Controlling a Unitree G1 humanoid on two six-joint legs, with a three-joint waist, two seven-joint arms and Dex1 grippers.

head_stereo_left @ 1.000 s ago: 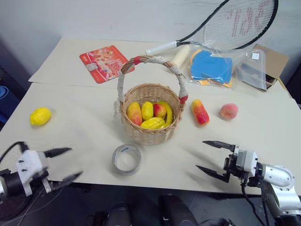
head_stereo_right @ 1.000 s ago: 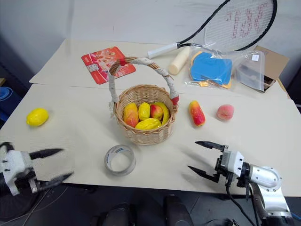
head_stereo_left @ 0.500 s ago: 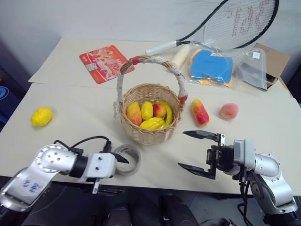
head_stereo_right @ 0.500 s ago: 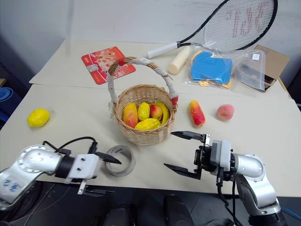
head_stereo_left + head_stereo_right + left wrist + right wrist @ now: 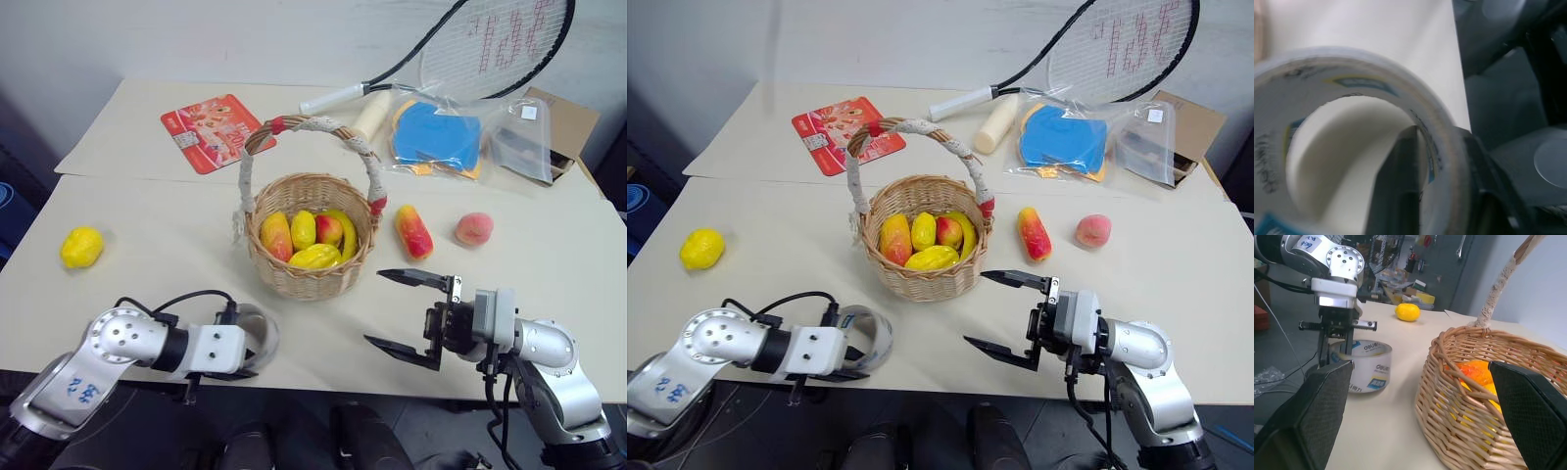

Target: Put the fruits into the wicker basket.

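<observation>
Left end effector [image 5: 243,345] is clamped on the tape roll's [image 5: 257,333] wall; right end effector [image 5: 409,318] gapes empty beside the basket [image 5: 312,250]; lemon [image 5: 80,247], mango [image 5: 413,231] and peach [image 5: 474,228] lie on the desk [image 5: 176,235].

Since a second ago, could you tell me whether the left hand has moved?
Yes. The left hand has swung in from the table's near left edge toward the round wicker basket and shut on the grey tape roll.
</observation>
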